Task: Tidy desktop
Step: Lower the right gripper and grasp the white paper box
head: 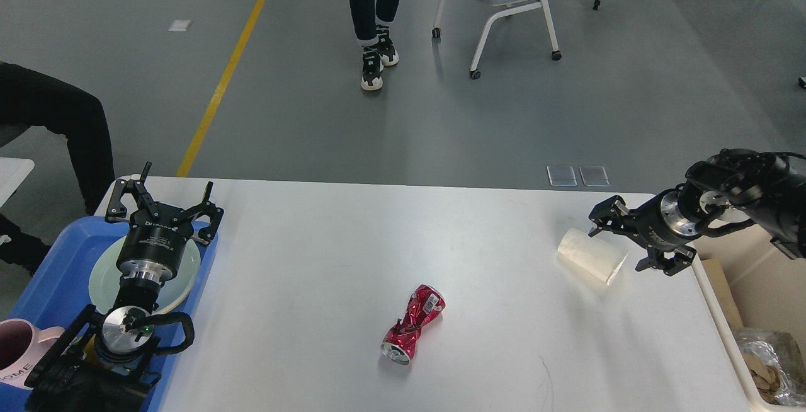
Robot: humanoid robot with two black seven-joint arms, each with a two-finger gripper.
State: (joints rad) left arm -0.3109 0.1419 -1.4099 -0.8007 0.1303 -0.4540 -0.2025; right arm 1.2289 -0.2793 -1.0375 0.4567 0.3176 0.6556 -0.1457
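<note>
The white desktop [327, 254] fills the lower view. On it lie a crushed red can [412, 324] near the middle and a white paper cup [589, 254] on its side toward the right. My right gripper [620, 245] is open, low over the table, its fingers [604, 215] still above the cup and toward its far right. My left gripper [164, 204] is open with nothing in it, above the far edge of the blue tray [60, 273] at the left.
In the tray lie a pale green plate [182, 273] and a pink mug [19, 349]. A beige bin [755, 298] with cardboard and foil scraps stands at the table's right edge. A person walks and a chair stands on the floor beyond.
</note>
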